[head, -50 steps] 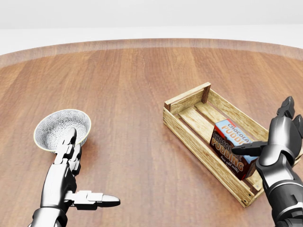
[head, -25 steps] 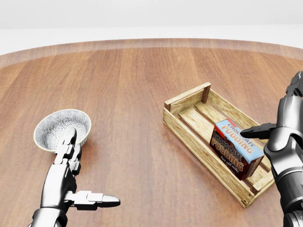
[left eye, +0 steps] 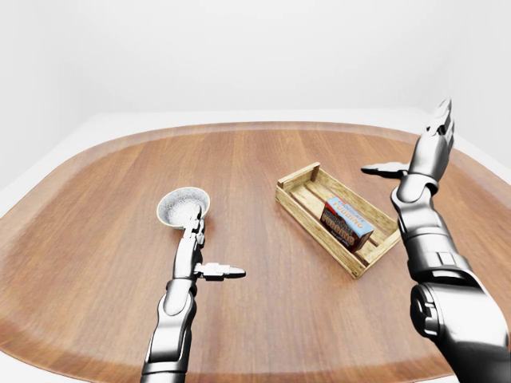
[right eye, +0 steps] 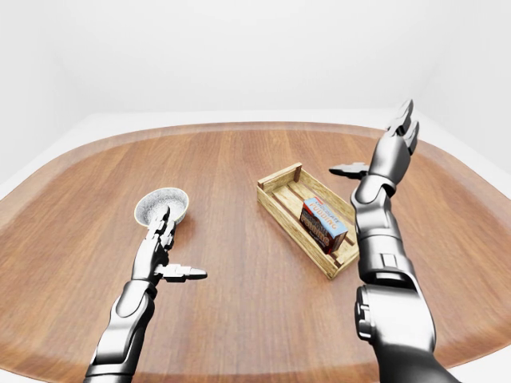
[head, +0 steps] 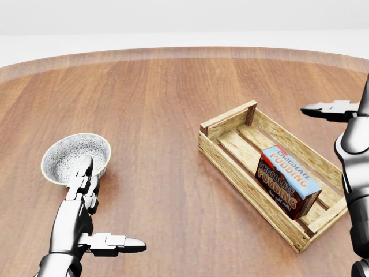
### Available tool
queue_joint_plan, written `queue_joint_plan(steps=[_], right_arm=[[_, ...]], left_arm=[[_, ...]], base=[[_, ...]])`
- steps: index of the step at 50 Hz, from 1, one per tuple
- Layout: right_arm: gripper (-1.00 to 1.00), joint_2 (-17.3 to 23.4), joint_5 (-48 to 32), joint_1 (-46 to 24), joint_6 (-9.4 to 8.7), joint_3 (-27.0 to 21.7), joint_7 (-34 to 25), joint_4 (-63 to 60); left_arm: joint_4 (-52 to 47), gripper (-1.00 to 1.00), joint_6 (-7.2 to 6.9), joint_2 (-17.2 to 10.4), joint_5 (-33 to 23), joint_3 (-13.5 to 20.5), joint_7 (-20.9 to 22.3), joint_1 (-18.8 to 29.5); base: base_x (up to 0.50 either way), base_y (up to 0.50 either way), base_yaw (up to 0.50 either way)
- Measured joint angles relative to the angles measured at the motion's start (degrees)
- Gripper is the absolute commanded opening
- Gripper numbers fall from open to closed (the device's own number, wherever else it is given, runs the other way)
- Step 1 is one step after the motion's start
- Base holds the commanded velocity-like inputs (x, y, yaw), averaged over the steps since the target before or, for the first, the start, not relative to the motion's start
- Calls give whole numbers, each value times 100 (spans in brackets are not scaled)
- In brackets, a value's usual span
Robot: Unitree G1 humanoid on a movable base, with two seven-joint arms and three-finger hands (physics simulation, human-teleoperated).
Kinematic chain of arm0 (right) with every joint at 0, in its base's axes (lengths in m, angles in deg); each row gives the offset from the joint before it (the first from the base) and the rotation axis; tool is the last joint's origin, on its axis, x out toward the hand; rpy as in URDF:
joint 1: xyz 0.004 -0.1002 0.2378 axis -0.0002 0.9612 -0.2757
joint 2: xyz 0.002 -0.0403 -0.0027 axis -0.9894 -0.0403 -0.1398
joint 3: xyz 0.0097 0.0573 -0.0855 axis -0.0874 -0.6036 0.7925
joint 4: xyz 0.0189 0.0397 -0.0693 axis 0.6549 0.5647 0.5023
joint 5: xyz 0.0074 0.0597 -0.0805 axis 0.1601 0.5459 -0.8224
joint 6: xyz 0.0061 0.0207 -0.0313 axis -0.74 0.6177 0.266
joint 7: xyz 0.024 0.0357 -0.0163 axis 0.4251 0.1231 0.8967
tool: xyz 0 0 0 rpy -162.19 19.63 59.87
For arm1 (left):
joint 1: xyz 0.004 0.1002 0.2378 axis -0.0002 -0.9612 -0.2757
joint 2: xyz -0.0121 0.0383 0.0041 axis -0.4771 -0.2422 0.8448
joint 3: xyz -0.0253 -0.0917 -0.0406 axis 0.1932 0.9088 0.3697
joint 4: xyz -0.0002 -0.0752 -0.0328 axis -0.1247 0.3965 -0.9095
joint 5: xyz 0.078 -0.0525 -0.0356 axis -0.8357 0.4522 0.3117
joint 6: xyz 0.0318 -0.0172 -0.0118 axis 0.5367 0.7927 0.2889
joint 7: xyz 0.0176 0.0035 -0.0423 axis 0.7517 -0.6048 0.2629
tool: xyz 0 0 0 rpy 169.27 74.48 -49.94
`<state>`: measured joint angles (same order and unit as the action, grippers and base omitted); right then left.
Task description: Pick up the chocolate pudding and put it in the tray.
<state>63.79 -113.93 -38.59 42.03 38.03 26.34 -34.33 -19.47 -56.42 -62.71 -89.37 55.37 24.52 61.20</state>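
Your arms: glossy silver-grey metal, segmented; left hand [head: 86,199] & right hand [left eye: 427,152] w/ jointed fingers.

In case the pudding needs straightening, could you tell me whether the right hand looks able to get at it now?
Probably yes. The pudding lies uncovered in the open-topped tray, and the right hand is open and raised beside it with nothing between them.
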Motion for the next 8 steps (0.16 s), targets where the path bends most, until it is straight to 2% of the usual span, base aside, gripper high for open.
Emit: queue_joint_plan(steps=[8], right_arm=[[100,-83,266,193,0,-151,-136,-1385]], left_arm=[[13,100,3,-1,4,2,-4,7]], base=[[0,0,0]])
